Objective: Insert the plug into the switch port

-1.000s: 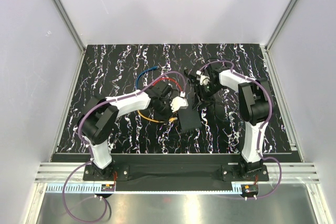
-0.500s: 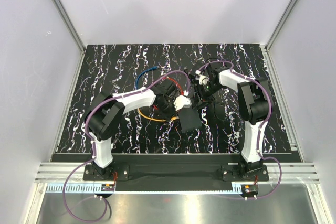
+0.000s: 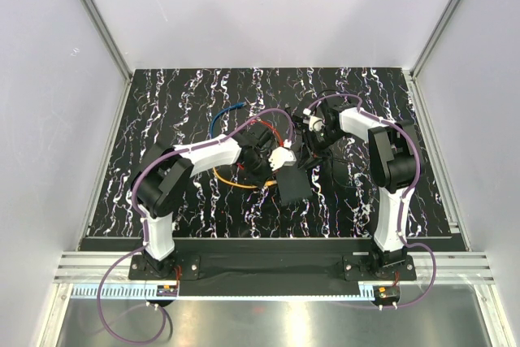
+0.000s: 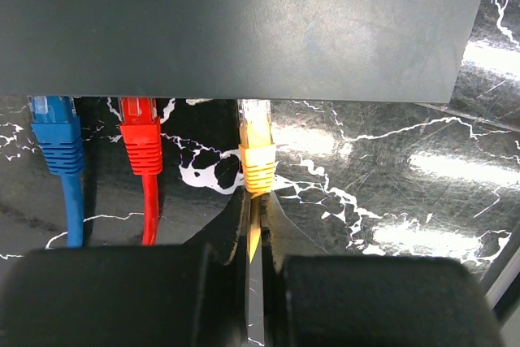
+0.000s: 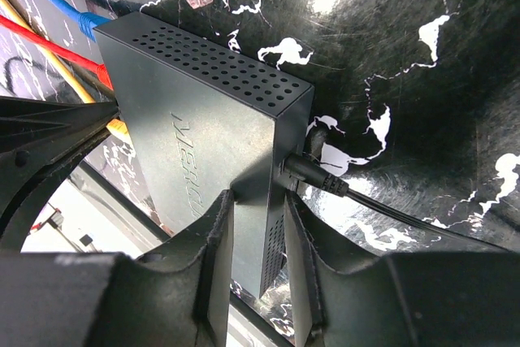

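Right now your left gripper is closed on the yellow cable, pinching it just behind the yellow plug. The plug points straight at the long edge of the flat black box. Its clear tip reaches that edge, but more of the tip shows than on the two neighbours. The switch port itself is hidden under the box's edge, so you cannot tell how far in the plug sits. To the left of it, a red plug and then a blue plug sit at the same edge, each with its cable trailing back toward the camera.

Your right gripper is at the far end of the box, its two fingers part open at the side edge, one over the top face and one beside the thin side. Just beside them a black power cord enters the box. Everything rests on a black table with white marbling.
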Tool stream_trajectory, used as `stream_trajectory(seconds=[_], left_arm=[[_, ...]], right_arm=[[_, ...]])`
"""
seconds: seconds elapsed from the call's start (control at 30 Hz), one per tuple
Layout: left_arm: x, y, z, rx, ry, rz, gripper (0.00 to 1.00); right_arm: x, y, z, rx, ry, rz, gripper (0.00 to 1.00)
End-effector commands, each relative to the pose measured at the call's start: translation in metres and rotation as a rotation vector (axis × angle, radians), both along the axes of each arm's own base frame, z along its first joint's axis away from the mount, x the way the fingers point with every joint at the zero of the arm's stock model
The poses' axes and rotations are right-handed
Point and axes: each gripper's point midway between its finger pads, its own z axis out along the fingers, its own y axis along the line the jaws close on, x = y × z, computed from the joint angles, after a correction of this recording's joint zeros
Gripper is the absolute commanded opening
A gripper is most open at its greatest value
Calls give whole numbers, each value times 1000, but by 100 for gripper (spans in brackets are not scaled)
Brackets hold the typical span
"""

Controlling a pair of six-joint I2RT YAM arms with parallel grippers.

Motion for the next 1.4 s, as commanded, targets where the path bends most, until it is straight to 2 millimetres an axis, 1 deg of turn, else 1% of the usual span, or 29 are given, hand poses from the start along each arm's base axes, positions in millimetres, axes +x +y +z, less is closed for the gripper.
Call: stream_trajectory(seconds=[0.0, 0.13, 0.3, 0.4, 0.5, 0.63, 0.87, 0.97, 1.03, 1.1, 1.17, 1.27, 1.37], left_arm=[[24, -27, 35, -122, -106, 4, 0], [22, -29, 44, -148, -116, 0, 0], [18, -33, 51, -174, -108, -10, 0], [16, -35, 51, -176, -101, -19, 0], [17, -38, 44, -172, -87, -22, 0], [20, -47, 26, -150, -33, 2, 0], [30, -60, 22, -159, -36, 30, 0], [33, -68, 28, -173, -45, 32, 0], [34, -72, 32, -183, -46, 33, 0], [32, -81, 40, -203, -58, 23, 0], [28, -89, 44, -210, -60, 8, 0], [30, -100, 49, -224, -61, 6, 0], [35, -106, 55, -241, -62, 25, 0]], right_arm=[[1, 7, -4, 33, -7, 21, 34], [2, 8, -4, 31, -8, 21, 34], [2, 7, -4, 29, -5, 11, 34], [1, 9, -4, 38, 3, 9, 34], [-3, 12, -4, 55, 26, 1, 34], [-9, 20, 0, 114, 74, -8, 33], [-26, 27, -5, 176, 182, -26, 30], [-31, 30, -8, 196, 211, -28, 27], [-32, 32, -8, 195, 208, -21, 27], [-34, 36, -6, 202, 202, -14, 25], [-36, 40, -4, 213, 208, -9, 21], [-41, 46, -3, 218, 218, 4, 18], [-42, 46, -3, 215, 219, 3, 16]])
